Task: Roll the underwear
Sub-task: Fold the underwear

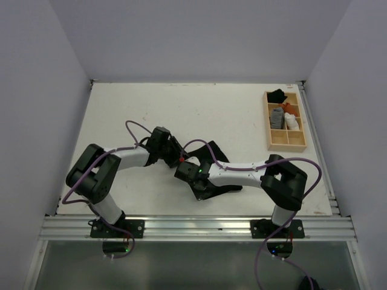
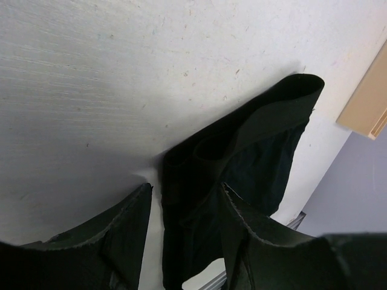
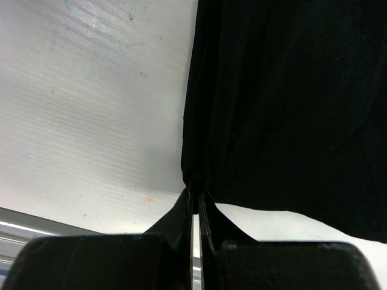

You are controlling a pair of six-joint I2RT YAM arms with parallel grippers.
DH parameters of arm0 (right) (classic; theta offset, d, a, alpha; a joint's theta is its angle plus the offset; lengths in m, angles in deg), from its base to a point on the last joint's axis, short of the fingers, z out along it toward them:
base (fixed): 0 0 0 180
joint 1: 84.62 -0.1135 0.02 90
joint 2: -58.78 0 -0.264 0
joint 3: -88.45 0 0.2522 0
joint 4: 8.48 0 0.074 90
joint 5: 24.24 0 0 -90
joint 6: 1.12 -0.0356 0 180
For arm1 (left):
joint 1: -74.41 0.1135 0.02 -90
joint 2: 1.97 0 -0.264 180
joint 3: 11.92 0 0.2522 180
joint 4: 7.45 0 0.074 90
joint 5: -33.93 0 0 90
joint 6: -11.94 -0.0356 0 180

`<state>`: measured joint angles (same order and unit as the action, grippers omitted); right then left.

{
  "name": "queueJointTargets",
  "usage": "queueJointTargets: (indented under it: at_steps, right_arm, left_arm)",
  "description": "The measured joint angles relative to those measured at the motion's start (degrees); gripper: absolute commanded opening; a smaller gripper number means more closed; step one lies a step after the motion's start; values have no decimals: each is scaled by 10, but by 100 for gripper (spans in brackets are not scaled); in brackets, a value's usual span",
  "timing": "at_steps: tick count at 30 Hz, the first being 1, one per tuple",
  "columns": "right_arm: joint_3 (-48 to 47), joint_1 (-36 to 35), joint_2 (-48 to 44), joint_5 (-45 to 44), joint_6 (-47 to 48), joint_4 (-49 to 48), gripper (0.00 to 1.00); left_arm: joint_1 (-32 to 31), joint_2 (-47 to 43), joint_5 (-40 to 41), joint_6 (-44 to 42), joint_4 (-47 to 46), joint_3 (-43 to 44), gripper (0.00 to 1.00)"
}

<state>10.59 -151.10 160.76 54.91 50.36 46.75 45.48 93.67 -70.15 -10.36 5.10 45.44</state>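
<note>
tbl: white, scuffed | on it, near edge close to me: black underwear, edge pinched in my R gripper | far-R side: wooden divider tray, well apart from underwear

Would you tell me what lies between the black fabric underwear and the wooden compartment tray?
The top external view shows bare white tabletop, partly crossed by the right arm, between the black fabric underwear and the wooden compartment tray.

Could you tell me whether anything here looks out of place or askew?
Only the underwear: it lies bunched and creased on the table rather than flat, with the right gripper pinching one edge.
</note>
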Motion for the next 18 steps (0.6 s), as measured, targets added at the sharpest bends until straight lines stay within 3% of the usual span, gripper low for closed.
queueJointTargets:
  at_steps: [4,6,13,18]
  right_arm:
    - [0,0,0,1,0,0,0]
    - [0,0,0,1,0,0,0]
    - [0,0,0,2,0,0,0]
    - [-12,0,0,6,2,3,0]
  left_arm:
    - [-3,8,2,5,-14,0,43]
    - [-5,13,3,7,-20,0,29]
    - [-5,22,11,3,-21,-2,2]
    - [-4,17,27,-24,21,17,0]
